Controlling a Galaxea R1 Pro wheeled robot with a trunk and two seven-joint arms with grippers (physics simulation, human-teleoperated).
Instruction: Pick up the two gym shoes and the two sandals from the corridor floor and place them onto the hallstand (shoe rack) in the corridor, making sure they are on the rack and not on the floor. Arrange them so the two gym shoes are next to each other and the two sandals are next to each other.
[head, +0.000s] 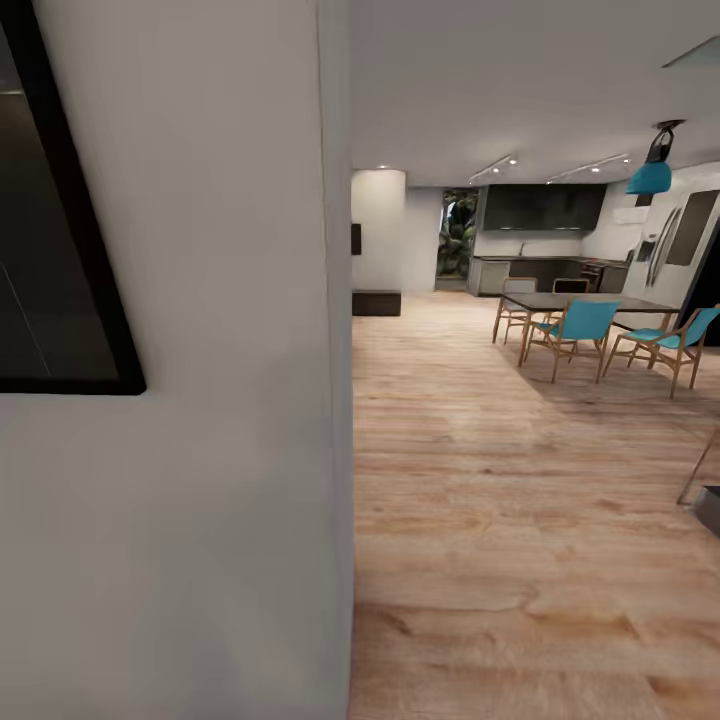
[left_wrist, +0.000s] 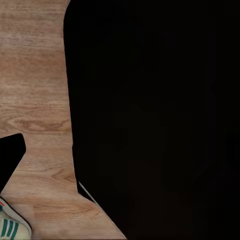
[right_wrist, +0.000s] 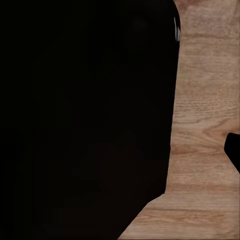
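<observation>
From the head, a white wall (head: 180, 500) blocks the near left; wood-plank floor (head: 500, 520) runs toward a dining table (head: 585, 302) with blue chairs (head: 582, 330).

In the left wrist view, a gym shoe (left_wrist: 11, 225) lies on the planks, cut off at the frame corner, its heading unreadable. A black mass hides the rest.

The right wrist view shows planks (right_wrist: 205, 125) beside blackness. I cannot tell either gripper's opening.

Matte black body (left_wrist: 160, 120), rounded edges, featureless
</observation>
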